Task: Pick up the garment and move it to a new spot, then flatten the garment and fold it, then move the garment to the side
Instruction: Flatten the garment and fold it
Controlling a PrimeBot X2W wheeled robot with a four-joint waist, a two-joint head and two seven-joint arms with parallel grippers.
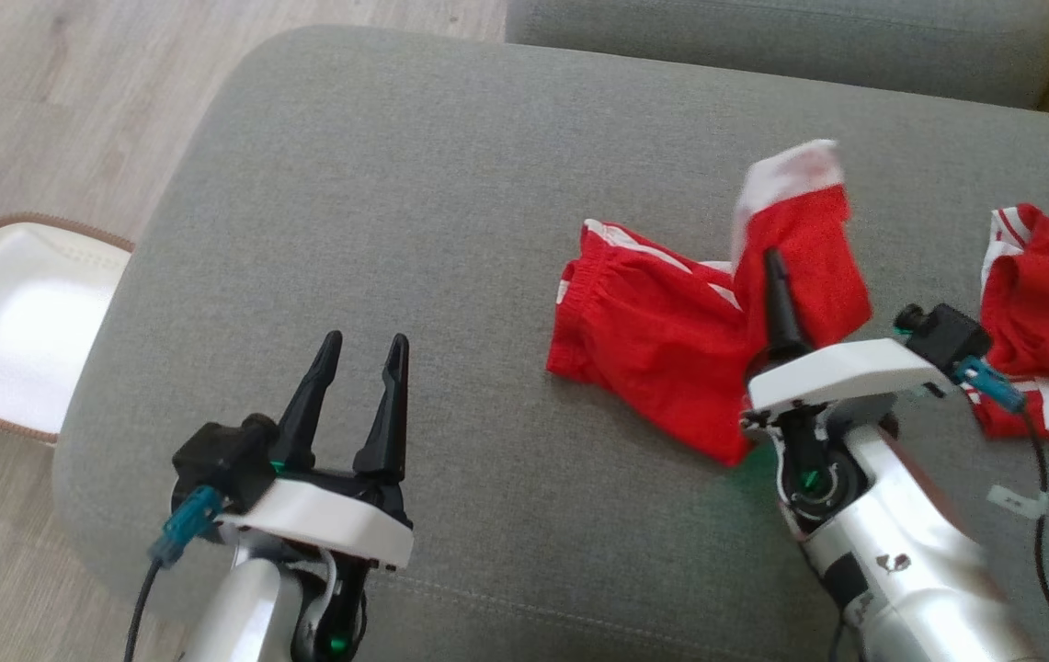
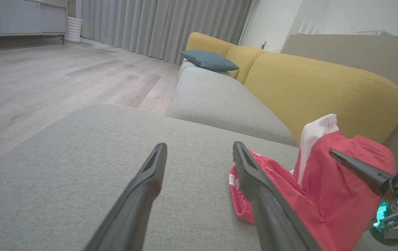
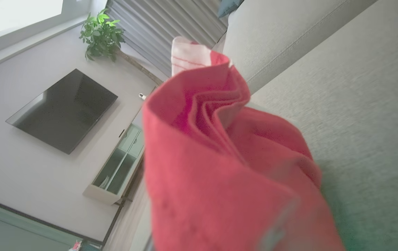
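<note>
The garment (image 1: pixel 653 331) is a pair of red shorts with white side stripes, lying right of centre on the grey cushion (image 1: pixel 377 202). One leg of it, with a white hem, is lifted off the cushion and stands upright. My right gripper (image 1: pixel 774 262) is shut on this raised leg, its dark fingers pressed into the red cloth. In the right wrist view the bunched garment (image 3: pixel 219 167) covers the fingers. My left gripper (image 1: pixel 366 342) hovers open and empty over the cushion's front left. In the left wrist view the left gripper (image 2: pixel 200 146) points past the garment (image 2: pixel 324 195), which lies to its right.
A second red and white piece of clothing (image 1: pixel 1048 303) lies at the cushion's right edge. A white basket (image 1: pixel 18 322) stands on the wooden floor to the left. A grey sofa seat (image 1: pixel 763 37) with a yellow back (image 2: pixel 324 90) lies beyond the cushion.
</note>
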